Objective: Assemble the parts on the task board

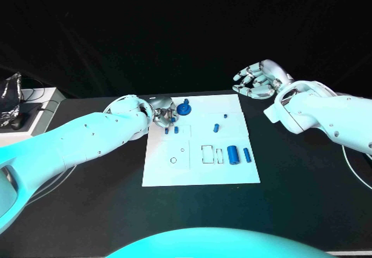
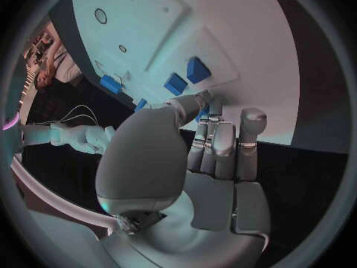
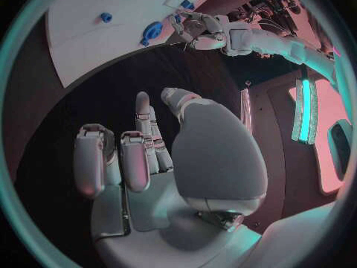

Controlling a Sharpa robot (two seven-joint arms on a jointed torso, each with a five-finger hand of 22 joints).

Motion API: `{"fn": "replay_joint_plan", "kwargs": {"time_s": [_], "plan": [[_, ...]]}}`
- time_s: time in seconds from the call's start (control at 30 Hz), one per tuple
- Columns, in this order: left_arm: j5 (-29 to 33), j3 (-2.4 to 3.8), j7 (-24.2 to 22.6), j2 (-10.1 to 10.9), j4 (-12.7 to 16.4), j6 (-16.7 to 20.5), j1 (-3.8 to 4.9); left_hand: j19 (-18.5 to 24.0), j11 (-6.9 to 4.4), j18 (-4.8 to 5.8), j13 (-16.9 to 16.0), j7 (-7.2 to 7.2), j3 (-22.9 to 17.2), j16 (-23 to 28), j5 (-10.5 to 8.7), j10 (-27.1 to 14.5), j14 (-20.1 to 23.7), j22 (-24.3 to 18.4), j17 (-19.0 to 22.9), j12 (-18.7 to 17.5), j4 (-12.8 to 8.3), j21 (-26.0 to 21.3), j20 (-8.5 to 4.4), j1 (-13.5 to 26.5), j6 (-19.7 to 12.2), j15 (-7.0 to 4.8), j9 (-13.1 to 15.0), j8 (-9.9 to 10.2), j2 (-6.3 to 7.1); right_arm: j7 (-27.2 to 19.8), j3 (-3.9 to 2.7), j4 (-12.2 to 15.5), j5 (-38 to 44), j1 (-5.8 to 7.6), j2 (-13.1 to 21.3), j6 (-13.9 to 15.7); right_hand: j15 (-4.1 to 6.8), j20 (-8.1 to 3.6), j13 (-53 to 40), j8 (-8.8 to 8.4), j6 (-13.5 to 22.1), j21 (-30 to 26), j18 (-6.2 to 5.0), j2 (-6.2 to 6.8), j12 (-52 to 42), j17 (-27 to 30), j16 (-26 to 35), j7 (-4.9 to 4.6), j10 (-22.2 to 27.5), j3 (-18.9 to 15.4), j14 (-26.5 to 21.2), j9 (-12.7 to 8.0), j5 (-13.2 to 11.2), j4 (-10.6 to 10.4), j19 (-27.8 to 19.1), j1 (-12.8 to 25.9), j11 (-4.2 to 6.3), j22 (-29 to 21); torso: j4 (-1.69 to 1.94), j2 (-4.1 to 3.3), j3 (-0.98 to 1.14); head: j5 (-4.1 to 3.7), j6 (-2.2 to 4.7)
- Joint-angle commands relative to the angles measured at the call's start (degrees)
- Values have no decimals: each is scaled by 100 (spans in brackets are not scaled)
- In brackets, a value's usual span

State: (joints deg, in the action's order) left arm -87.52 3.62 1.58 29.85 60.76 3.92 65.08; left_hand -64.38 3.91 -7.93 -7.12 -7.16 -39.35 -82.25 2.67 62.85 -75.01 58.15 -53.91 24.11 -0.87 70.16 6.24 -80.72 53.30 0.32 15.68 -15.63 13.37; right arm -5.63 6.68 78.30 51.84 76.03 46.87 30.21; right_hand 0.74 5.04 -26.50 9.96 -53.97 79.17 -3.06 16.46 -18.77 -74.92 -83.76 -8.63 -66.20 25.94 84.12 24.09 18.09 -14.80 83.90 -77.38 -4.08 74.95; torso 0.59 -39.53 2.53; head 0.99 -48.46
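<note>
white task board (image 1: pixel 198 174) carries small blue parts (image 1: pixel 233 156); left hand (image 1: pixel 163 115) grip unclear, right hand (image 1: pixel 256 80) released.

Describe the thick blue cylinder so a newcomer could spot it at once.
Find the white board mid-table, then its near right part, where two blue cylinders lie side by side. The thick cylinder is the left one, fatter than the thin cylinder beside it.

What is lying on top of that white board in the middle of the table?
On the white board lie small blue pieces and a round blue knob. The left hand reaches over its far corner, covering whatever sits beneath the fingers.
</note>
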Motion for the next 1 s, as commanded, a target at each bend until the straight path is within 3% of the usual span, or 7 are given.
{"fn": "replay_joint_plan", "kwargs": {"time_s": [0.03, 0.53, 0.83, 0.93, 1.0], "plan": [[-46, 0, -26, -8, 23, -4, -6, 42, 9, -6, -22, 36, 32, -21, 27, -25, -10, -5, -107, -41, 4, -39, -8, 50, -105, 3, -27, 78, -3, -3, -3, 6, 56, -2, 1, -92, -39, 30, 13, -37, -11, -26, 61, -16, 42, -385, 27, -27, 51, 6, 310, 6, 16, 34, 201, 64, -9, 870, -2, -7, 0, 2, -1], [-57, 3, 102, 67, -34, 9, -9, 52, 34, -10, -60, 55, 25, -27, 27, -69, 37, -26, -15, -94, -19, -53, 4, 25, -307, 22, -81, 231, 13, 38, -3, 7, 79, -2, 17, -127, -114, 94, 348, -59, 11, -170, 32, -15, 436, -358, 53, -95, 252, 4, 302, 9, 8, 85, 152, 103, -102, 800, 4, -5, -1, -12, -2], [-77, 31, 150, 156, -124, 88, -9, 92, 62, -20, -102, 135, 57, -28, 27, -116, 81, -74, 37, -132, -20, -87, 26, 21, -518, 46, -137, 380, 35, 318, -2, -36, 810, -4, 22, -683, -130, 116, 656, -90, 20, -196, 25, 18, 705, -361, 45, -99, 230, 81, 312, 1, -181, 446, 163, -193, -120, 793, -2, 1, -8, -24, 27], [-14, 91, 139, 196, -238, 189, -9, 256, 122, -60, -110, 66, 86, 62, 28, -272, 283, -258, 386, -204, 5, -221, 60, 36, -505, 93, -141, 395, 42, 411, -1, -62, 1285, -12, 21, -907, -107, 98, 785, -98, -22, -70, 51, 7, 801, -203, 128, -62, 161, 197, 291, -4, -230, 594, 219, -317, -97, 866, 0, 1, -6, -29, 49], [244, 138, 148, 244, -291, 350, -8, 421, 169, -101, -105, -13, 80, 226, 27, -383, 592, -440, 920, -255, 22, -358, 93, 43, -416, 132, -127, 359, 50, 474, 0, -84, 1620, -25, 15, -1005, -94, 87, 854, -93, -69, -43, 57, 3, 852, -183, 135, -41, 117, 276, 293, -3, -249, 650, 232, -353, -84, 883, 0, 2, -8, -29, 54]]}}
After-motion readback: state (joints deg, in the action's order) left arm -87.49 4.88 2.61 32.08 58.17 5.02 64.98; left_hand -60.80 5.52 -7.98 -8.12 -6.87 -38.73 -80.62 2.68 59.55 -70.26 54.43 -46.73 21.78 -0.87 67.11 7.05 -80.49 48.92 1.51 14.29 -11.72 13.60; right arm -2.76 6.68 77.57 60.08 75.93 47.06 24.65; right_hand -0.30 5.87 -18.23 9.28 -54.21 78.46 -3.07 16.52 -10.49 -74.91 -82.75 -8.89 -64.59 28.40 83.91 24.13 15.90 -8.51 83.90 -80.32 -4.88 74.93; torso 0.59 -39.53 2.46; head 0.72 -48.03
